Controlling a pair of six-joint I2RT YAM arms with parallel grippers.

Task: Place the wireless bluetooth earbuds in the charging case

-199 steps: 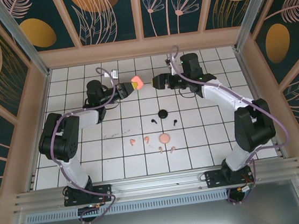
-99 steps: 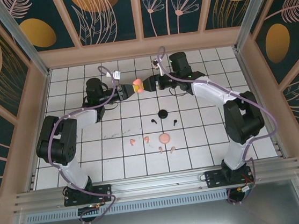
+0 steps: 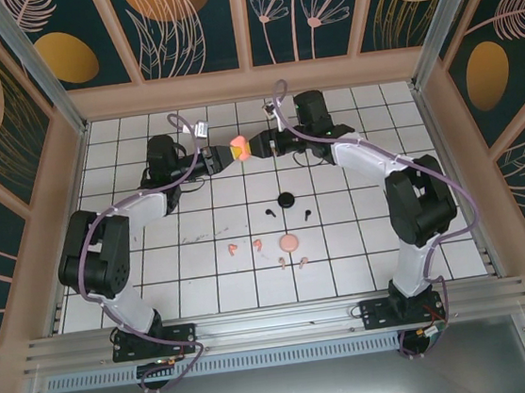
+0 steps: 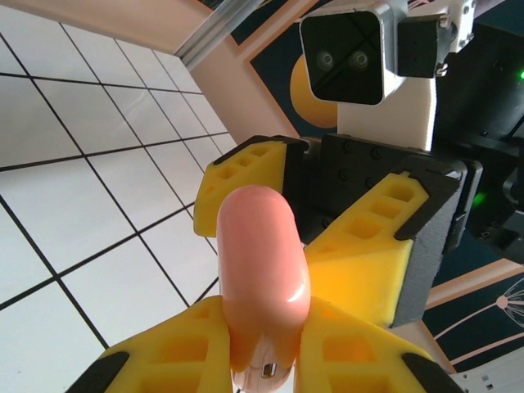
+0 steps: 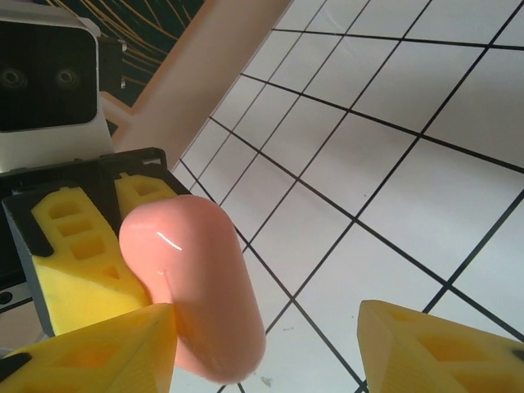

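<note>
A pink rounded charging case (image 3: 238,148) hangs above the far tiles, and my left gripper (image 3: 228,153) is shut on its lower end (image 4: 262,278). My right gripper (image 3: 253,146) faces it, open, with the jaws either side of the case (image 5: 192,286). One yellow finger (image 5: 90,352) touches the case and the other (image 5: 442,352) stands well clear. On the floor nearer the arms lie the earbuds: two black (image 3: 271,212) (image 3: 307,214) and several pale pink (image 3: 235,249) (image 3: 304,262).
A round black case (image 3: 286,198) and a round pink case (image 3: 289,243) sit among the earbuds at mid floor. Wooden walls (image 3: 250,84) ring the white tiled floor; both arms reach toward the far wall.
My right gripper has moved left up to the held case and its jaws have narrowed around it. The left gripper has kept its hold, shifting only slightly.
</note>
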